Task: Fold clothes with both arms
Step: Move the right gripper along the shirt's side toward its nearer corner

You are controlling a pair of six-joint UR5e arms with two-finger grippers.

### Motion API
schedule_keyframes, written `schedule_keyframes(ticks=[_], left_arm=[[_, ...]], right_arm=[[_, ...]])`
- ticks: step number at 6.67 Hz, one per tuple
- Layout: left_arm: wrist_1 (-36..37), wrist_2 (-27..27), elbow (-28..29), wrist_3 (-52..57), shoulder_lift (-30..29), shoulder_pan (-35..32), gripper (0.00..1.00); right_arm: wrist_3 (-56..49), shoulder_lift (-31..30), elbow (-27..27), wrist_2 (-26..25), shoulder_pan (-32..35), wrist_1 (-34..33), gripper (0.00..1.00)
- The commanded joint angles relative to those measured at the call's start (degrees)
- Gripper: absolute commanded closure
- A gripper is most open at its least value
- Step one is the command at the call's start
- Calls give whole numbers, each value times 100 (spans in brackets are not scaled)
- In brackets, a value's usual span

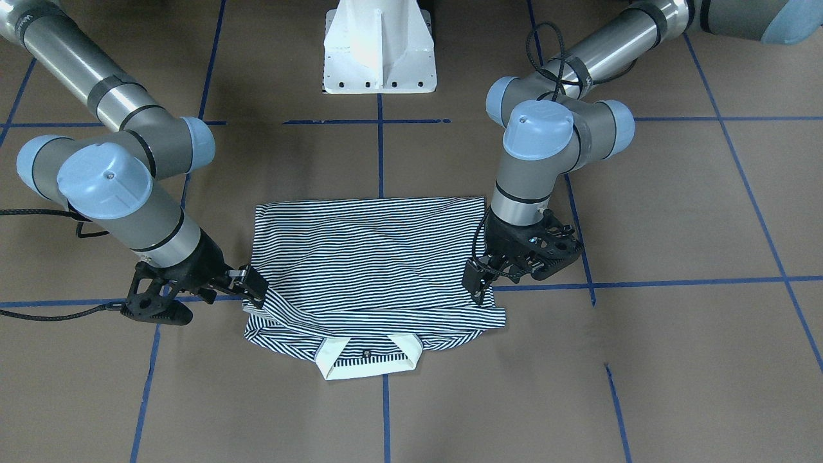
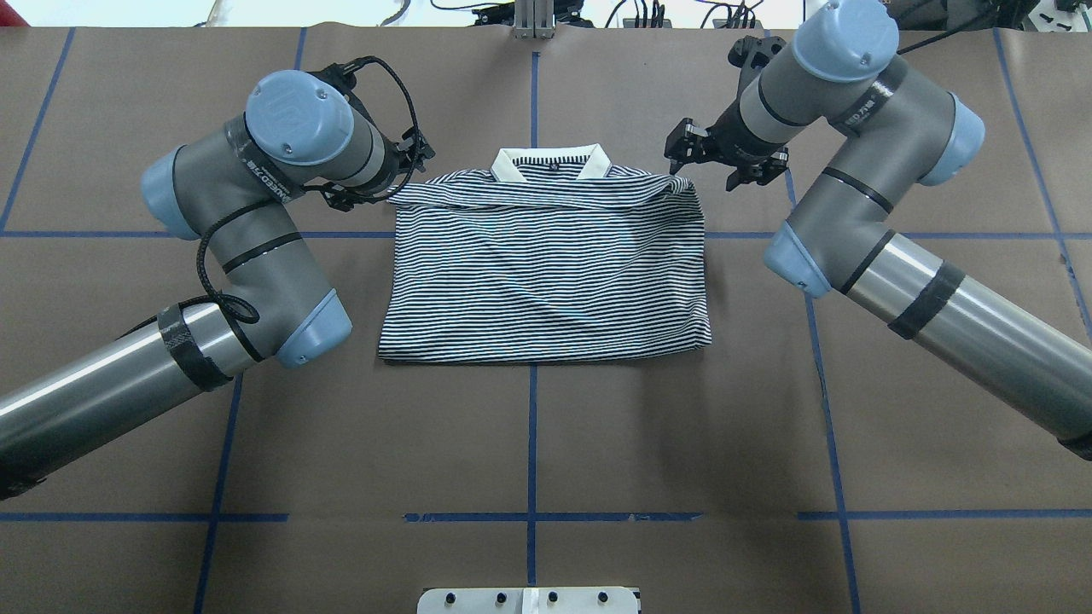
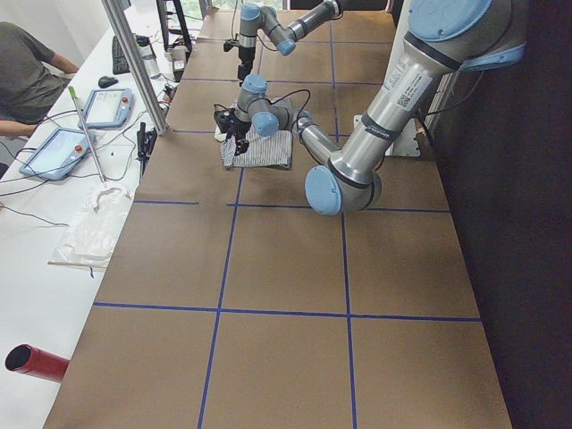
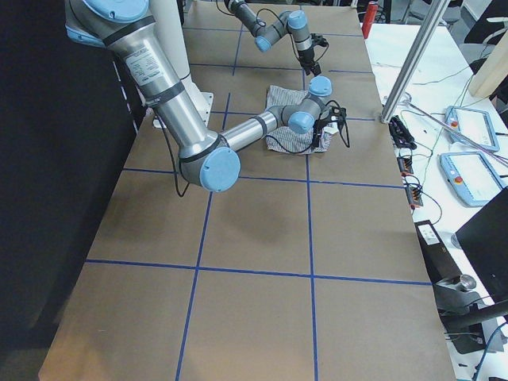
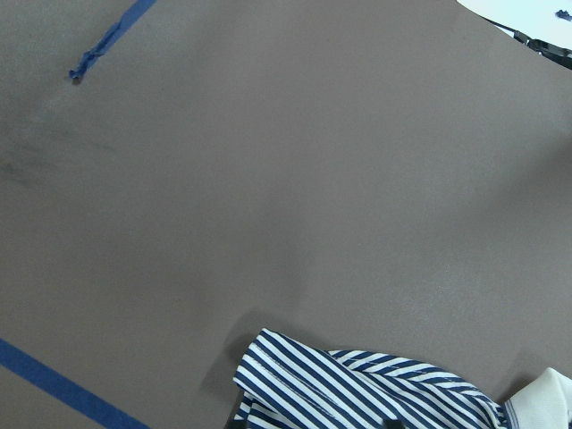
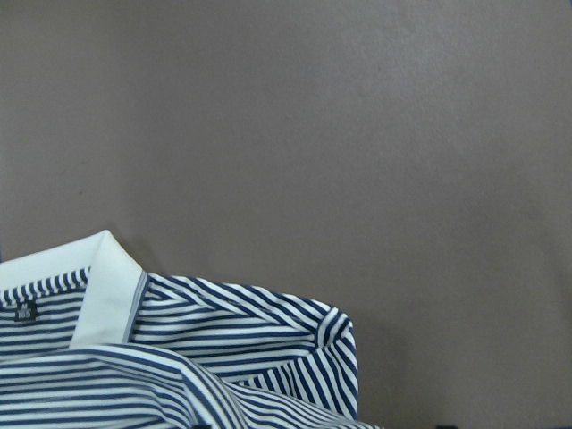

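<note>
The navy-and-white striped polo shirt [image 2: 546, 264] lies folded in half on the brown table. Its cream collar [image 2: 551, 162] is at the far edge, and the folded-over layer reaches up to the shoulders. My left gripper [image 2: 411, 169] is at the shirt's left shoulder corner; it also shows in the front-facing view [image 1: 479, 284]. My right gripper [image 2: 680, 152] is at the right shoulder corner, and shows in the front-facing view [image 1: 249, 286]. Both hover at the fabric's edge with fingers apart and look open. Both wrist views show a shirt corner [image 5: 375, 384] [image 6: 223, 349] and part of the collar.
The white pedestal base [image 1: 379, 48] stands behind the shirt, on the robot's side. Blue tape lines [image 2: 532, 443] cross the brown table cover. Tablets and cables [image 3: 80, 125] lie on a white side table beyond the far edge, where a person sits.
</note>
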Motion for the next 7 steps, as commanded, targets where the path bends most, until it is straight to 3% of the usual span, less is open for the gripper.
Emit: schedule_keyframes(ticks=[1,3,4,5,6,7], left_arm=[[126,-30,-257,-6,38,-13,0],[144,-21,-293,-6,38,-4,0],[144,-29,-337,-6,38,-4,0],[231,-30,-433,-6,29,-4,0],[293,-30,-512,-6,29,-4,0],[294,-30,-513,-6,29,4,0]], right_arm=[[7,-338,474,120,-45,21,0],[103,-346,500,103,-107,29,0],[948,-468,823,33,-386,29,0],[1565,-818,1374,-272,-902,3,0],[1693,-1108,1632,-867,-1455,-23,0],[1703,-1268,1626,-1090,-1678,-32,0]])
